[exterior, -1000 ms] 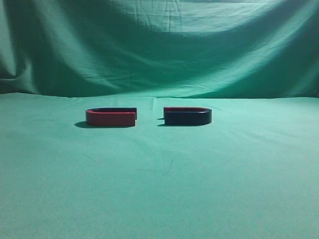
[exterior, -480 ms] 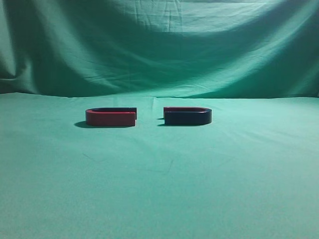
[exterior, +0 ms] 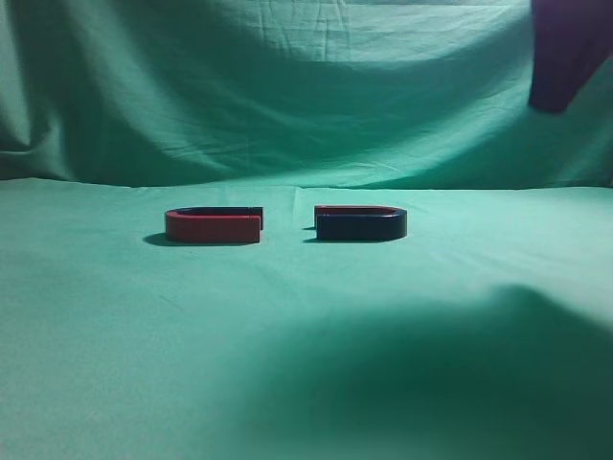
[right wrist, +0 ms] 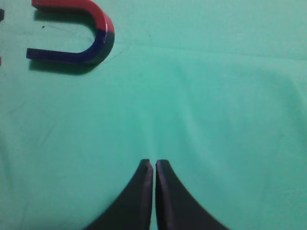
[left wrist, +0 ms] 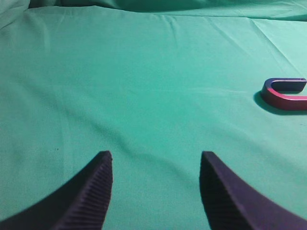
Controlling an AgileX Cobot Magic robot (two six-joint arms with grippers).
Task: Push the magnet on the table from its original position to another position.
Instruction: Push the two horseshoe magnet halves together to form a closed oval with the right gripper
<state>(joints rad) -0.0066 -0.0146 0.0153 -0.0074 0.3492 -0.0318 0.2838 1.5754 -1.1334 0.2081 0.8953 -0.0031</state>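
Wrinkled green cloth is covering the wide flat table (exterior: 306, 316) and is hanging behind it as a matching backdrop (exterior: 287, 86). Near the middle of the exterior view, the low U-shaped horseshoe magnet with a dark navy-black front face and thin red rear edge (exterior: 361, 223) is lying flat on the cloth, just right of centre, with its open ends pointing left. Beside it but apart, left of centre, the same-sized U-shaped magnet with a red front face (exterior: 214, 225) is lying with its open ends pointing right, so the two openings are facing each other. A dark blurred part of an arm (exterior: 565, 53) is showing in the upper right corner, and a broad shadow is darkening the lower right of the cloth. In the left wrist view, the left gripper (left wrist: 156, 163) is hovering with its ribbed fingers spread wide and holding nothing. In the right wrist view, the right gripper (right wrist: 154, 165) is hovering over bare cloth with its fingertips pressed almost together, gripping nothing, while the navy-and-red magnet is lying at the upper left.
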